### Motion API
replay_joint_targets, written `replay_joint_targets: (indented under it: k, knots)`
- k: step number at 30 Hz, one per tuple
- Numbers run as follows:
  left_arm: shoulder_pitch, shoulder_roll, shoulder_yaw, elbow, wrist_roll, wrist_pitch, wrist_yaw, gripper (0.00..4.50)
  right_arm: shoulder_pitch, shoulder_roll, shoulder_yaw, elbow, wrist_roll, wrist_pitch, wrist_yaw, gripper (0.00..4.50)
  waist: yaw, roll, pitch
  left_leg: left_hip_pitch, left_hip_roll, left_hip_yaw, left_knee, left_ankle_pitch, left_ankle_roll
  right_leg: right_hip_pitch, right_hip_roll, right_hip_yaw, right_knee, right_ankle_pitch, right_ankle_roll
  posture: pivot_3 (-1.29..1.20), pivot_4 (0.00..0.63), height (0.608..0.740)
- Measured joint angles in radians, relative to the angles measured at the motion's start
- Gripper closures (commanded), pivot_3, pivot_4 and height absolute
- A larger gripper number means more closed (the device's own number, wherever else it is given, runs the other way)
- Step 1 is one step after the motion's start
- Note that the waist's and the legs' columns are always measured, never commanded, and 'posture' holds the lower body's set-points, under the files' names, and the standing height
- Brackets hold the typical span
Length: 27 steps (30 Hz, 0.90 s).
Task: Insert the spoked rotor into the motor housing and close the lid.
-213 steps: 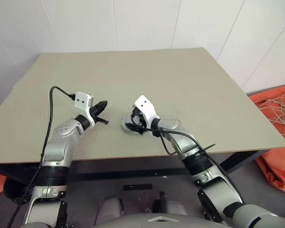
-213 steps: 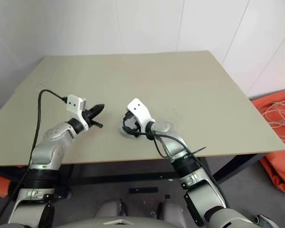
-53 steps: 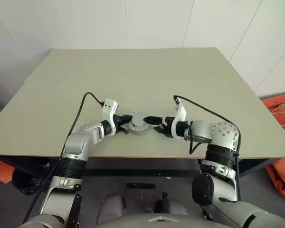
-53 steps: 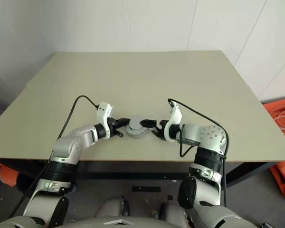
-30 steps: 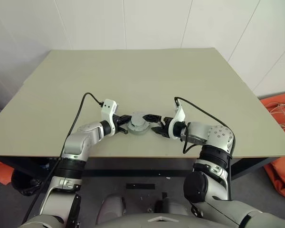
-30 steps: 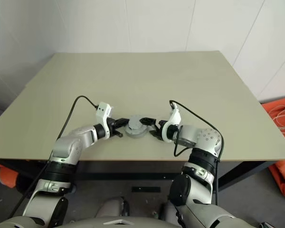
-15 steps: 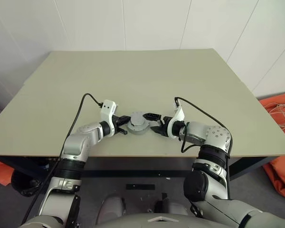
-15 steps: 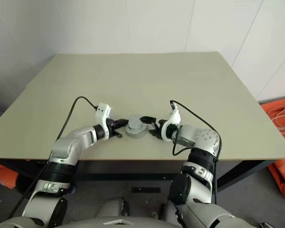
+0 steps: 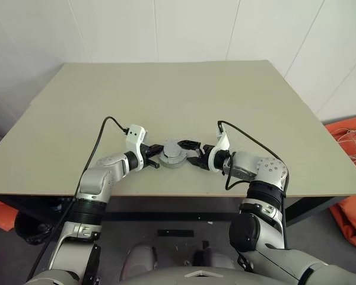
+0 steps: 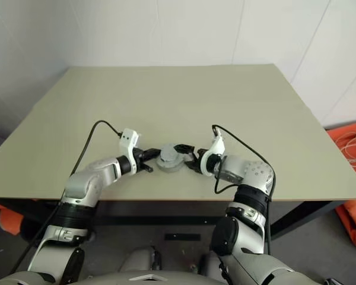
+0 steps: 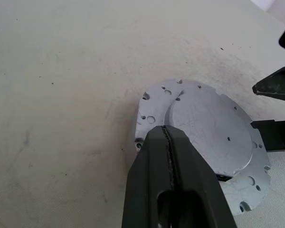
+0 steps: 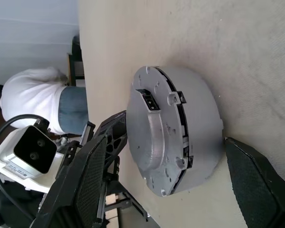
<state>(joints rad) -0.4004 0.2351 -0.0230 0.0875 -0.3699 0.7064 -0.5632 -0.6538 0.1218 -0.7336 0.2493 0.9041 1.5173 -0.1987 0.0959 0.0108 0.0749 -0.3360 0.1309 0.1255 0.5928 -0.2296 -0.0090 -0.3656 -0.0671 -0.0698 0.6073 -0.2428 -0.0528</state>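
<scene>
Left eye view shows a beige tabletop (image 9: 184, 101) with a short round silver metal motor housing (image 9: 173, 161) sitting near its front edge, between the robot's two arms. A flat round grey metal lid (image 11: 204, 137) with a raised central hub already rests on top of the housing; the spoked rotor is hidden, presumably inside. The step in hand looks like seating the lid. To do it well, the right arm should bring its jaws evenly in on both sides of the assembly, so the housing cannot slide, while the left arm presses straight down near the lid's rim, not at an angle that would tip it.

The left gripper (image 11: 167, 134) has its jaws fully closed, holding nothing, with the tips resting at the lid's near rim. The right gripper (image 12: 161, 164) has its jaws spread wide, one finger on each side of the housing, near it but not clamping it; whether either finger touches is unclear.
</scene>
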Motion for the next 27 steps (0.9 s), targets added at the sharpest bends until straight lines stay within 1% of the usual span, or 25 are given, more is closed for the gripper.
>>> replay_joint_targets:
  k: [3,6,17,18,19,20,27]
  knots:
    - [0.000,0.000,0.000,-0.002,0.000,-0.001,0.000,4.50,0.000,0.000,0.000,0.009,0.013,0.001,0.004,0.06,-0.001,0.000,0.000,-0.004,0.000,0.000,0.000,0.000,0.000,-0.003,0.000,0.000,0.000,0.003,-0.006,0.00,0.000,0.740]
    - [0.000,0.000,0.000,-0.003,0.000,-0.002,0.000,4.50,0.000,0.000,0.000,0.017,0.023,0.000,0.006,0.06,0.000,0.000,0.000,-0.007,0.000,0.000,0.000,0.000,0.000,-0.005,0.000,-0.001,0.000,0.004,-0.006,0.00,0.000,0.740]
    - [0.000,0.002,0.002,-0.002,0.002,0.000,0.005,4.50,0.000,0.000,0.002,0.044,0.053,-0.015,0.020,0.06,-0.001,0.000,0.000,-0.008,0.000,0.000,0.000,0.000,0.000,-0.005,0.000,-0.001,-0.001,0.004,-0.006,0.00,0.000,0.740]
    - [0.000,0.002,0.002,-0.002,0.002,0.000,0.005,4.50,0.000,0.000,0.002,0.044,0.054,-0.020,0.020,0.46,-0.001,0.000,0.000,-0.008,0.000,0.000,0.000,0.000,0.000,-0.005,0.000,-0.001,-0.001,0.004,-0.006,0.00,0.000,0.740]
    - [0.000,0.003,0.003,-0.002,0.003,0.000,0.005,4.50,0.000,0.000,0.002,0.044,0.054,-0.025,0.020,0.67,-0.001,0.000,0.000,-0.008,0.000,0.000,0.000,0.000,0.000,-0.005,0.000,-0.001,-0.001,0.004,-0.006,0.00,0.000,0.740]
    - [0.001,0.004,0.005,-0.002,0.004,0.000,0.005,4.50,0.000,0.000,0.002,0.044,0.054,-0.029,0.020,0.98,-0.001,0.000,0.000,-0.008,0.000,0.000,0.000,0.000,0.000,-0.005,0.000,-0.001,-0.001,0.004,-0.006,0.00,0.000,0.740]
    - [0.006,0.006,0.019,-0.002,0.018,0.000,0.007,4.50,0.000,0.000,0.004,0.044,0.053,-0.043,0.013,3.28,-0.001,0.000,0.000,-0.009,0.000,0.000,0.000,0.000,0.000,-0.007,0.000,-0.002,-0.001,0.004,-0.007,0.00,0.000,0.740]
